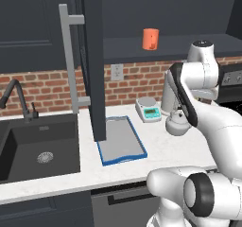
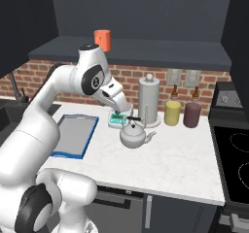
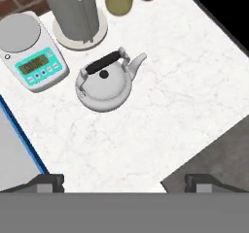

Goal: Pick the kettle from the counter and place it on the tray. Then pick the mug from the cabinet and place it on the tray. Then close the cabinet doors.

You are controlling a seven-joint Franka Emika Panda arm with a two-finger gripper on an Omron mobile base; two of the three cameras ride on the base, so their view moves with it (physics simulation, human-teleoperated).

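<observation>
The kettle [image 3: 104, 84] sits upright on the white marbled counter [image 3: 160, 115], just beside the digital scale [image 3: 31, 57] and in front of the paper-towel roll [image 2: 149, 101]. The pincer [image 3: 124, 182] hangs above it, spread wide with nothing between its tips. The blue-rimmed tray [image 1: 120, 141] lies near the kettle on the sink side, apart from it. The orange mug [image 1: 151, 39] stands on the cabinet [image 2: 146, 50] shelf, and both cabinet doors are swung open.
</observation>
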